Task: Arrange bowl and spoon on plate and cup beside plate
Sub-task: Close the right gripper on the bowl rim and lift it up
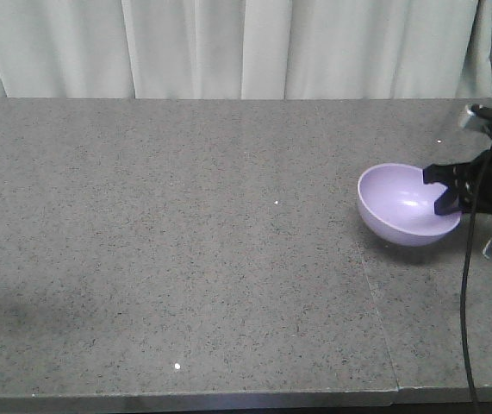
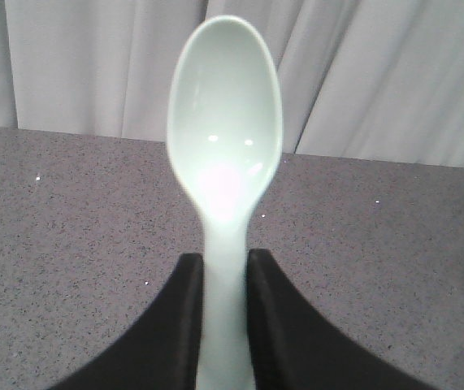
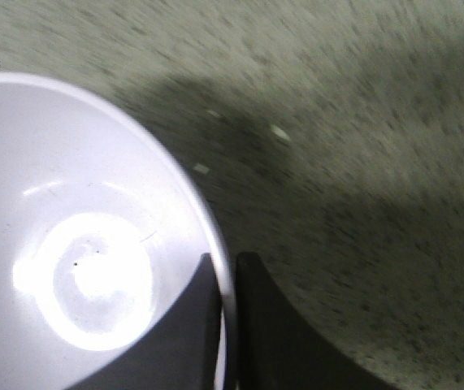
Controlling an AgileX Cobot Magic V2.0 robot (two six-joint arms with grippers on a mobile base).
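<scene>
Now: carrying stage, plate unseen.
Right gripper [image 1: 449, 195]: pinched on bowl [image 1: 398, 210] rim, right edge.
Left gripper [image 2: 219, 262]: clamped on spoon [image 2: 225, 122] handle.
Next: find plate, bowl first.

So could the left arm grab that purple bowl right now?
Probably not: the left gripper is shut on the spoon, so it has no free grip, and the right gripper holds the bowl by its rim.

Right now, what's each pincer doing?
The left pincer is closed on the spoon, at its handle.
The right pincer is closed on the bowl, at its rim.
</scene>
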